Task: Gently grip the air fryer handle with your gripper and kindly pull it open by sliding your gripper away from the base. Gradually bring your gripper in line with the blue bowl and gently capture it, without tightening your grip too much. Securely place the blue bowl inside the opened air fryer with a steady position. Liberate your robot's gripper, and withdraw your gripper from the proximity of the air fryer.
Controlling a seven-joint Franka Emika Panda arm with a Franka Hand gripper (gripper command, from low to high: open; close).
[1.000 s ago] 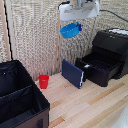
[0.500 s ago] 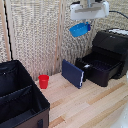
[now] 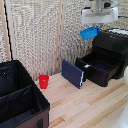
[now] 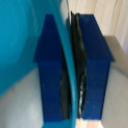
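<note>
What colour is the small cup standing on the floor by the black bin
Red; the cup shows best in the exterior view.

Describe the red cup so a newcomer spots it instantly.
Start at the big black fabric bin on the exterior view's left. Just past its far corner, the red cup stands upright on the wooden table, before the wicker screen. It is the only red thing; the navy slab is flat and dark.

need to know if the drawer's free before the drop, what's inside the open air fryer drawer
In the exterior view the air fryer drawer is pulled out and looks dark and bare. Its floor is in shadow, so small items cannot be ruled out. The blue bowl hangs above in the gripper.
</note>
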